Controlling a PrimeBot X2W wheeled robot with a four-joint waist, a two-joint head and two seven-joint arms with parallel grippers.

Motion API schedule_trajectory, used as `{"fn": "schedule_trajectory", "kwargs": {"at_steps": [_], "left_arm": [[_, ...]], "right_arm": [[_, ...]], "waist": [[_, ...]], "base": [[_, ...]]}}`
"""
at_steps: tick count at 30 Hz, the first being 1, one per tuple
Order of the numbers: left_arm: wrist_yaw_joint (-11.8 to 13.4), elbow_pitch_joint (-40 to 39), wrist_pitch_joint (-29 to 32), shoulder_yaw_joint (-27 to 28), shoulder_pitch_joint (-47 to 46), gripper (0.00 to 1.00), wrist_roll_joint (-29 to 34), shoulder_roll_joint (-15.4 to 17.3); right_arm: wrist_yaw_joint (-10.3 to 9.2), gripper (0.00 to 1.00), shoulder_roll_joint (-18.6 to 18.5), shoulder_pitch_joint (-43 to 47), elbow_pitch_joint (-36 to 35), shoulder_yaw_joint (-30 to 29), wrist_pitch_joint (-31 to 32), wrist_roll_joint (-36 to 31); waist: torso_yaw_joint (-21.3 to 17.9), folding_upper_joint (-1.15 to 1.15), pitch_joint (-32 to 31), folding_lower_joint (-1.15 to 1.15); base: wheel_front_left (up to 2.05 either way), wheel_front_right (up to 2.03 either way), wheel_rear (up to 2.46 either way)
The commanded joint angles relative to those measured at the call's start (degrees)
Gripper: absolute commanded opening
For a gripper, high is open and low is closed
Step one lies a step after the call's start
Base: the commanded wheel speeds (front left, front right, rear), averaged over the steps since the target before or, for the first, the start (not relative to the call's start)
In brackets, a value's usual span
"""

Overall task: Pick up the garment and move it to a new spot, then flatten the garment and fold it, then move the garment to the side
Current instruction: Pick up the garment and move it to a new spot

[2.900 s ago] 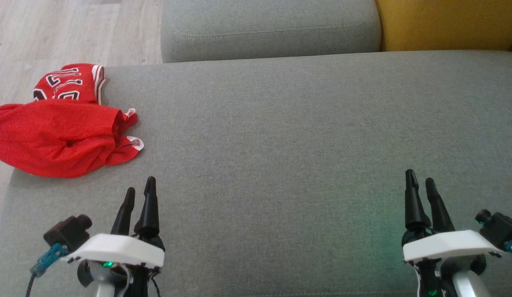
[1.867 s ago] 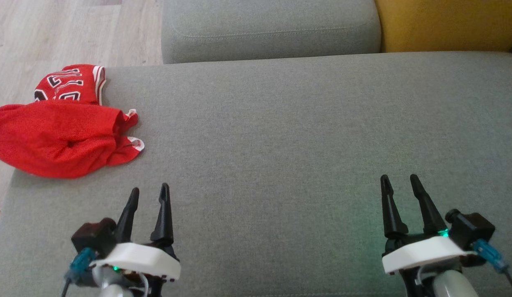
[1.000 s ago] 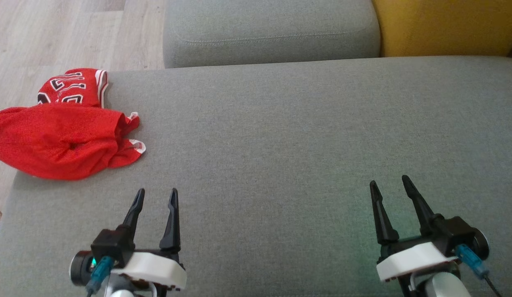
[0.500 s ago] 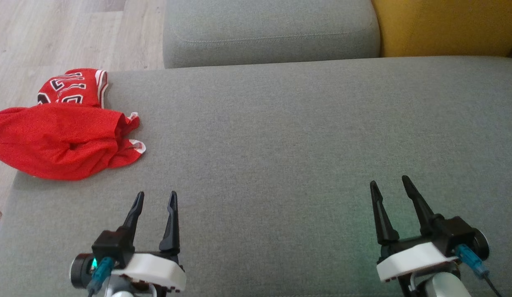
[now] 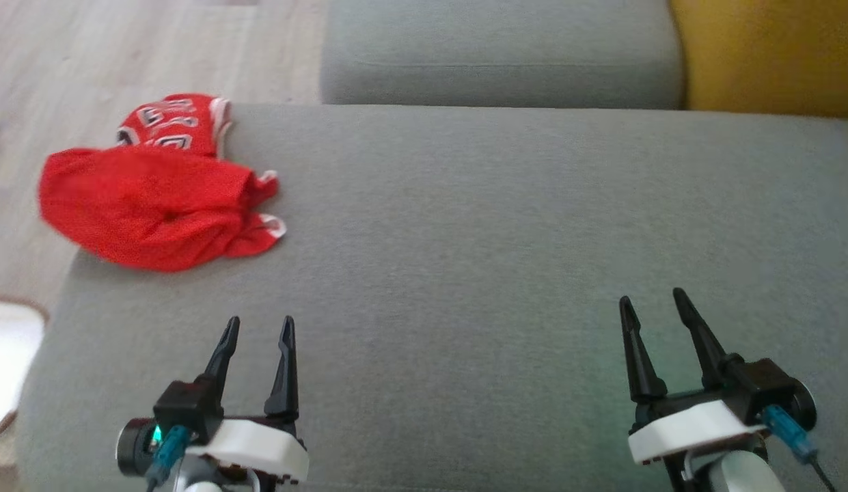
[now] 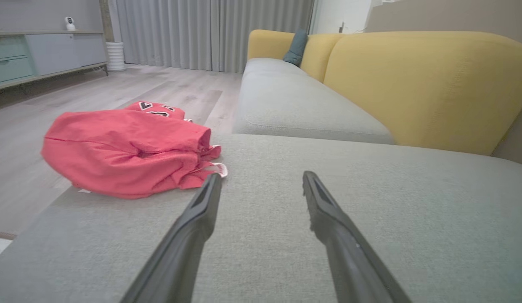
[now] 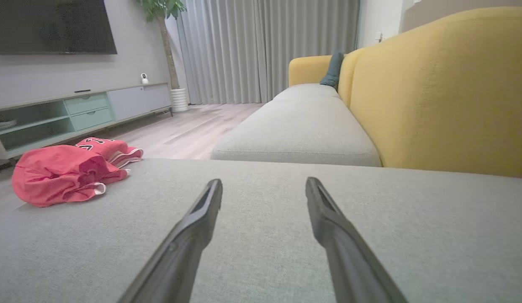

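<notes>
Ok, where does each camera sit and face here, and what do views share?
Head view: on the head, facing down at the grey sofa seat; left gripper and right gripper below, open.
Left wrist view: low over the seat, along its own fingers, towards the red garment.
Right wrist view: likewise low, own fingers, facing along the yellow backrest.
Shared: all three show the garment.

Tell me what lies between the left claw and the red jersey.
Nothing: from the left claw to the red jersey the stretch is bare grey sofa cushion, as the head view shows.
</notes>
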Motion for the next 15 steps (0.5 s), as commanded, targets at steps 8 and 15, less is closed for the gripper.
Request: {"fn": "schedule_trajectory", "kwargs": {"at_steps": [8,15], "left_arm": [[-0.19,-3.56,-0.71,3.06,-2.33,1.0,1.41,0.56],[-0.01,-4.02,-0.71,5.16,-1.75,1.0,1.46,0.8]], "right_arm": [[-0.05,1.0,-0.5,-1.12,-2.91,1.41,-0.61,0.86],[-0.05,1.0,-0.5,-1.62,-2.91,2.17,-0.61,1.19]], "waist": [[12.83,0.0,0.33,0.0],[19.18,0.0,0.74,0.0]], "base": [[0.0,0.0,0.0],[0.0,0.0,0.0]]}}
